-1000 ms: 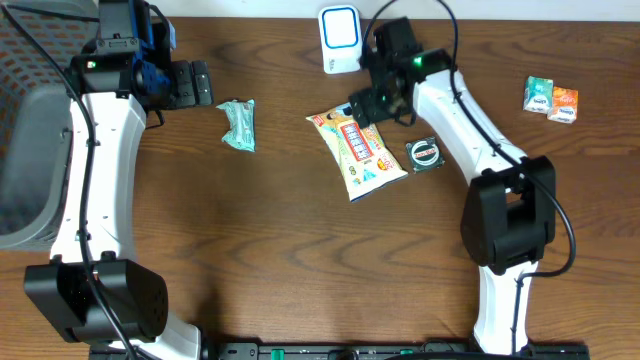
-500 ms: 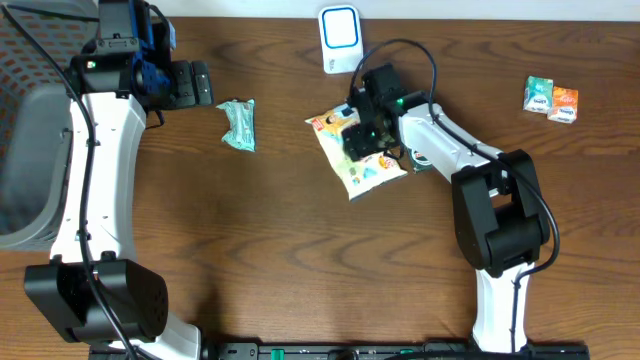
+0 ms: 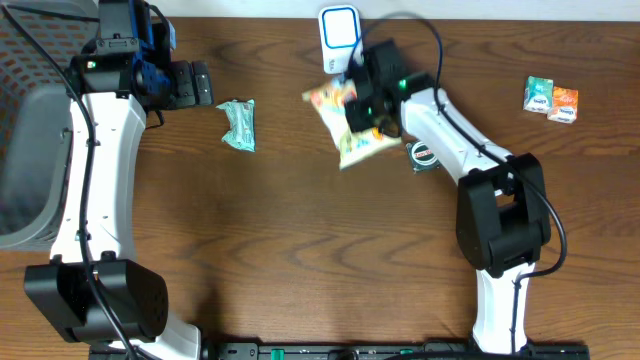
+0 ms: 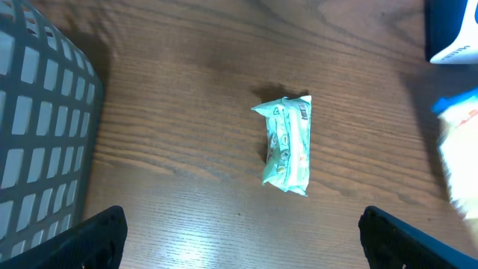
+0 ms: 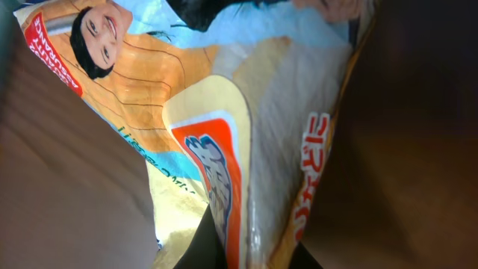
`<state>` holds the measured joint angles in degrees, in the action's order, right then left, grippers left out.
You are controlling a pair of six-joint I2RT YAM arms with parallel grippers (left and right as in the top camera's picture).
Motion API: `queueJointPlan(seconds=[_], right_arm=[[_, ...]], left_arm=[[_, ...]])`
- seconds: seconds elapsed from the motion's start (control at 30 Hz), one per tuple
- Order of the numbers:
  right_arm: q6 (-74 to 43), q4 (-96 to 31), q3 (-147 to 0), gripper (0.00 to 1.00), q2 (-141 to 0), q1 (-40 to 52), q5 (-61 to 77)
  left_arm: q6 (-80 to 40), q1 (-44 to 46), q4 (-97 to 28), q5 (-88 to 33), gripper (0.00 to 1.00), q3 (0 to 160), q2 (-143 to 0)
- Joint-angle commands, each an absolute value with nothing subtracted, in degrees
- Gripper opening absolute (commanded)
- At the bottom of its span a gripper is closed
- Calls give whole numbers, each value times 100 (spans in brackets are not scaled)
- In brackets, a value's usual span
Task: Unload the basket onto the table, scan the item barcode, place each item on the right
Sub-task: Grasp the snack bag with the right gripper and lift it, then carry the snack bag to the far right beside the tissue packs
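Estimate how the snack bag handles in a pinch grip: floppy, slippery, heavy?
Likely floppy: the snack bag is thin film, creased and curling in the right wrist view. The glossy print suggests it could slip. It looks puffy, so it is probably light for its size.

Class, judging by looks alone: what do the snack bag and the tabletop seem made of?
The snack bag: probably thin plastic film, glossy; it crinkles and catches light. The tabletop: wood or wood-look laminate, satin; dark grain lines with soft sheen.
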<state>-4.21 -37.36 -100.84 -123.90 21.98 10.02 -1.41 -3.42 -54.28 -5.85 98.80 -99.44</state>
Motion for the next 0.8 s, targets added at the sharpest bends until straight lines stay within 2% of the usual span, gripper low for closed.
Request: queueJointPlan(seconds=[0.0, 0.37, 0.53, 0.77], right_arm=[[-515, -3551, -10794, 1, -12394, 2163, 952], [-532, -902, -10901, 1, -12678, 2143, 30], [-534, 294, -10901, 4, -13220, 2117, 8], [-532, 1409, -10901, 1, -13795, 2104, 5]], left_arm=[[-64, -329, -5459, -572, 98, 9859, -9931], [-64, -329, -5461, -572, 98, 9859, -9931], [-64, -329, -5461, -572, 98, 9859, -9931], [-64, -329, -5461, -572, 98, 9859, -9931]])
